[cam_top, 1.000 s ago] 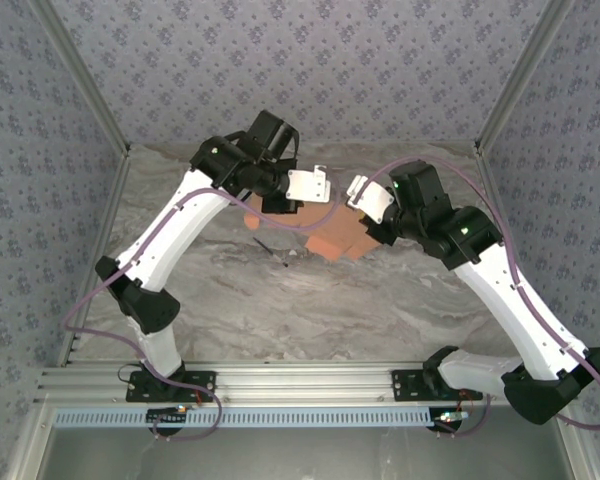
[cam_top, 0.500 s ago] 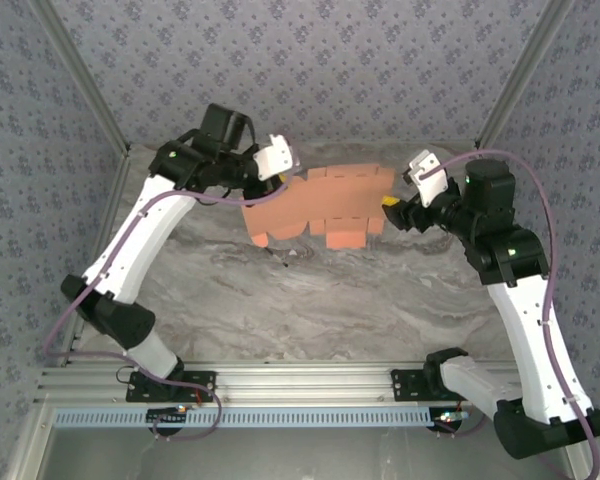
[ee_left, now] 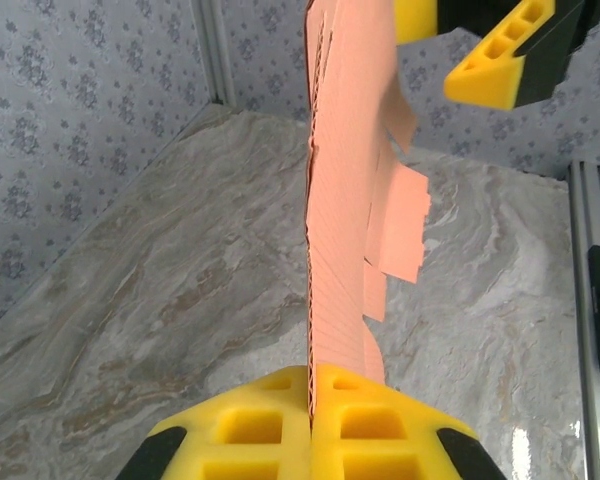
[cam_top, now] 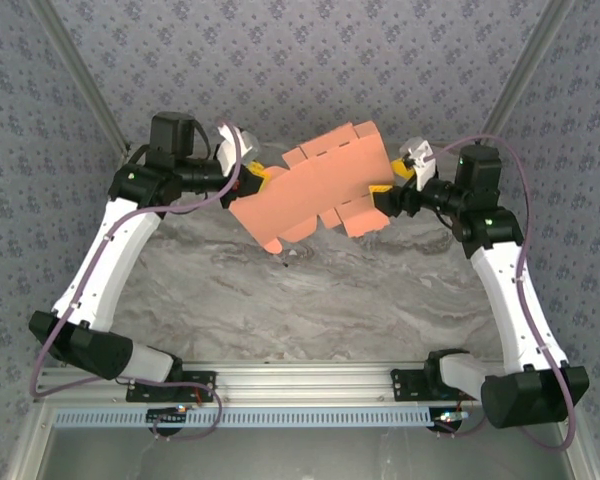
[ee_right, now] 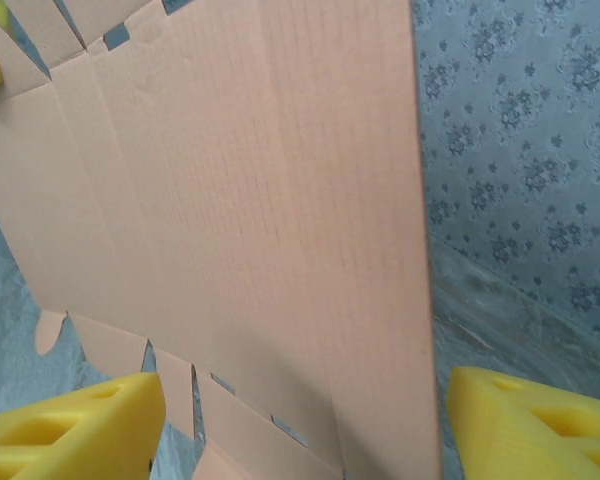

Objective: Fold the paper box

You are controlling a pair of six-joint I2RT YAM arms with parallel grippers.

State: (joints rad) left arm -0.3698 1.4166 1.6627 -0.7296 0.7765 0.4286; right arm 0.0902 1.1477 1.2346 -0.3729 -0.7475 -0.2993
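The paper box [cam_top: 315, 190] is a flat orange sheet w/ tabs, held up in the air over the far edge of the table [cam_top: 310, 310]; the L gripper [cam_top: 252, 180] has its yellow pads [ee_left: 380, 425] pressed tight together on the sheet's L edge; the R gripper [cam_top: 388, 196] is at the sheet's R edge, jaws wide apart, one pad on each side; they prob. don't touch it, hard to tell
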